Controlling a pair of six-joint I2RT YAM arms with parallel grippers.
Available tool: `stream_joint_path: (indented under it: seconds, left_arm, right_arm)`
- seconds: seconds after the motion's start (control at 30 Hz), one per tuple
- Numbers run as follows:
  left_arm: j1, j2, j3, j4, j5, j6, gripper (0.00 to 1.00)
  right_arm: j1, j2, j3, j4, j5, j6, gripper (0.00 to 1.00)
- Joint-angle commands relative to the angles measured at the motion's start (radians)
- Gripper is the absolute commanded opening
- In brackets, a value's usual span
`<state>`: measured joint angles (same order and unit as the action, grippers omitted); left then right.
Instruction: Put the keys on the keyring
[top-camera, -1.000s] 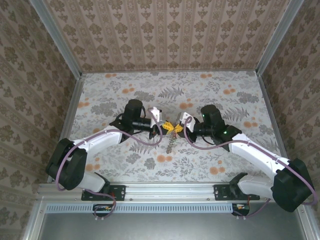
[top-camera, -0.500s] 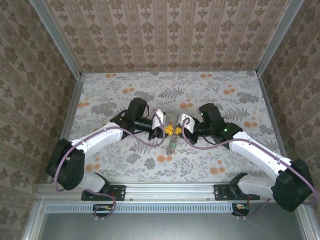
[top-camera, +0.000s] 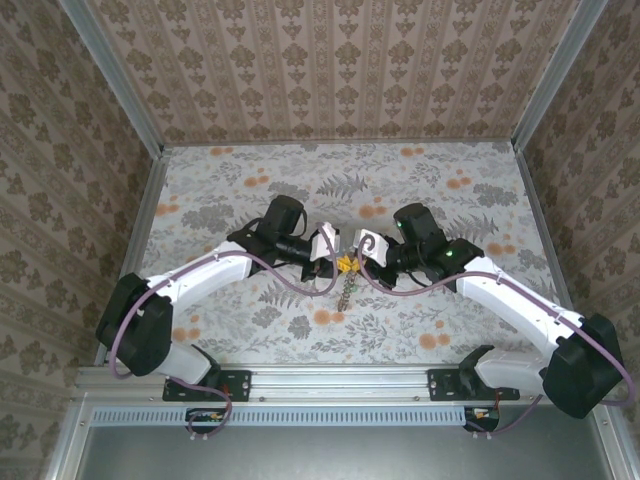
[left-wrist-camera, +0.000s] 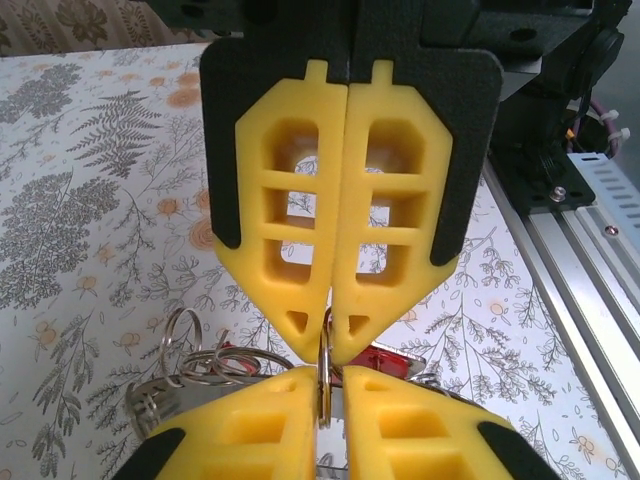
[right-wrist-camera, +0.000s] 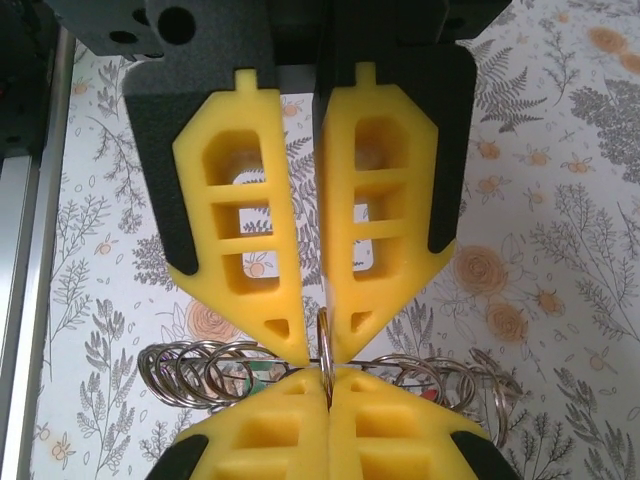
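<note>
Pinching the keyring (left-wrist-camera: 324, 388) from one side, the left gripper (left-wrist-camera: 328, 340) has its yellow fingers (left-wrist-camera: 290, 200) on it, with a thin gap between them. The keyring is a thin silver ring, seen from its edge, and it stands straight up between the tips. The right gripper (right-wrist-camera: 322, 345) pinches the same keyring from the other side. Its fingers (right-wrist-camera: 380, 200) are pressed flat together on the keyring.

The two grippers meet tip to tip at the keyring, one on each side of it. A row of small silver rings (right-wrist-camera: 200, 372) hangs on the keyring and spreads out to both sides of it. A red bit of the keys (left-wrist-camera: 385, 358) peeks out just beside the keyring, behind the right gripper's tips. How many keys there are is too hard to tell.

From above, a small dark bunch (top-camera: 343, 290) trails down from the keyring toward the arm bases. The flowery table (top-camera: 430, 190) lies under the keyring.
</note>
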<state>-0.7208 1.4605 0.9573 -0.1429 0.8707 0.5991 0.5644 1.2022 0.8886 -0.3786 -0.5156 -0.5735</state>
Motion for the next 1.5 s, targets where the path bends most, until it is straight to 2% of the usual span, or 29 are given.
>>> stream_joint_path:
  seconds: [0.0,0.03,0.17,0.23,0.37,0.57,0.83,1.07,1.13,1.3,1.37,1.47]
  left_arm:
    - [-0.012,0.012,0.035,-0.015,0.003,0.024,0.05]
    - [-0.013,0.013,0.036,-0.015,-0.001,0.025,0.0]
    - [-0.01,0.011,0.024,0.007,-0.005,0.01,0.0]
    - [0.003,0.0,-0.012,0.1,0.018,-0.047,0.0]
    - [0.043,-0.026,-0.12,0.398,0.099,-0.239,0.0]
    - [0.049,-0.027,-0.154,0.513,0.167,-0.315,0.0]
    - [0.055,-0.018,-0.221,0.713,0.168,-0.439,0.0]
    - [0.063,0.011,-0.266,0.913,0.166,-0.554,0.0]
    - [0.063,0.02,-0.273,0.949,0.163,-0.579,0.0]
    - [0.064,0.012,-0.269,0.902,0.154,-0.558,0.0]
    - [0.063,-0.004,-0.245,0.773,0.151,-0.491,0.0]
    - [0.057,-0.035,-0.194,0.522,0.141,-0.345,0.14]
  right_arm:
    - [0.011,0.01,0.056,-0.012,-0.007,-0.017,0.0]
    - [0.011,0.012,0.062,-0.015,-0.009,-0.01,0.0]
    - [0.01,-0.003,0.037,0.041,-0.023,0.023,0.0]
    - [0.007,-0.019,-0.001,0.099,-0.023,0.047,0.02]
    - [-0.017,-0.029,-0.086,0.218,-0.055,0.117,0.07]
    - [-0.027,-0.029,-0.142,0.347,-0.095,0.199,0.12]
    - [-0.049,-0.041,-0.187,0.419,-0.099,0.239,0.17]
    - [-0.065,-0.056,-0.201,0.45,-0.119,0.255,0.16]
    - [-0.073,-0.056,-0.2,0.454,-0.127,0.255,0.12]
    - [-0.078,-0.058,-0.179,0.428,-0.121,0.239,0.02]
    - [-0.078,-0.058,-0.16,0.384,-0.117,0.213,0.0]
    - [-0.078,-0.056,-0.126,0.313,-0.107,0.168,0.0]
